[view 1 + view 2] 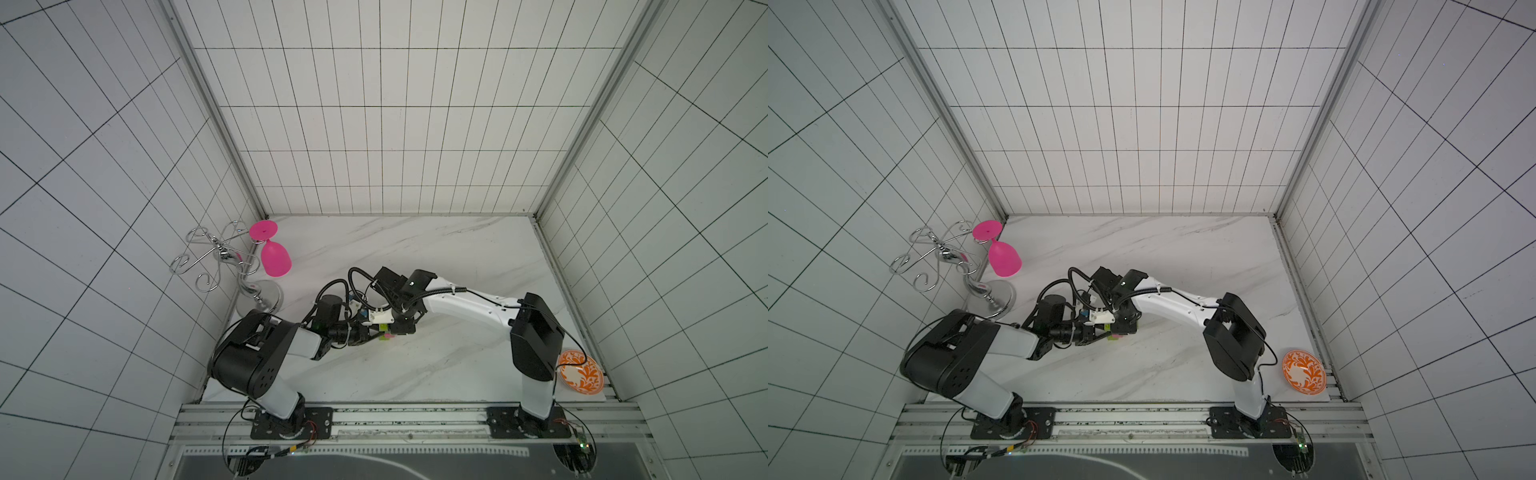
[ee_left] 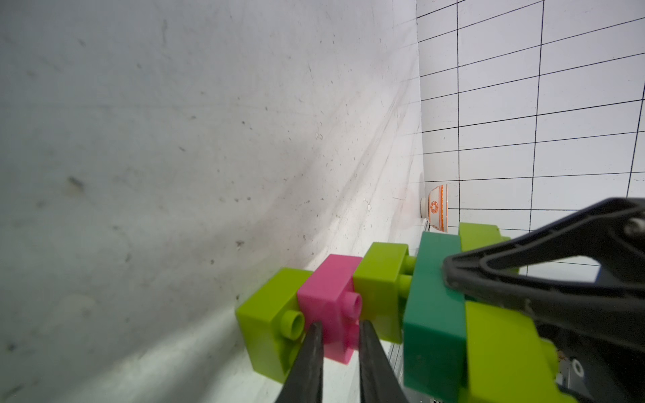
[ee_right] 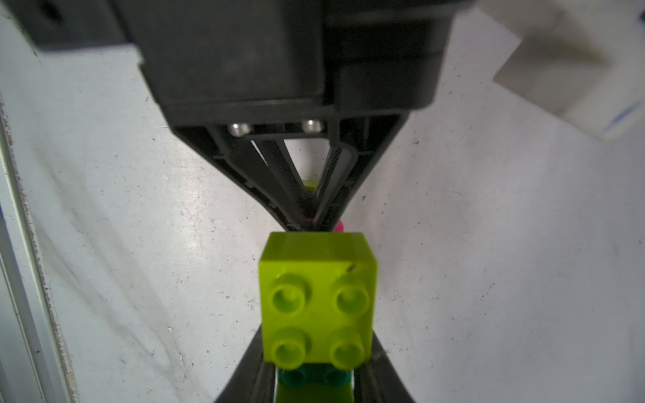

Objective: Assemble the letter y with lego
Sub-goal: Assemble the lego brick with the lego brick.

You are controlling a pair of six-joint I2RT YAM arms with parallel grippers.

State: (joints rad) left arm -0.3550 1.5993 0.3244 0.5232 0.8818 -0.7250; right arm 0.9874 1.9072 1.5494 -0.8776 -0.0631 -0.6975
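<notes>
Left hand (image 2: 340,325) pinches letter y's (image 2: 380,279) pink brick (image 2: 328,289), right hand (image 3: 317,370) clamps its crossbar (image 2: 434,331), bowl (image 2: 436,207) apart.

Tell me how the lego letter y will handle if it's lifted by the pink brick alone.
Probably rigid: the letter y is hard plastic bricks. The middle lime brick shows bare studs in a gap before the dark green brick, so that joint may pull apart. The smooth pink brick could slip in the left gripper.
</notes>
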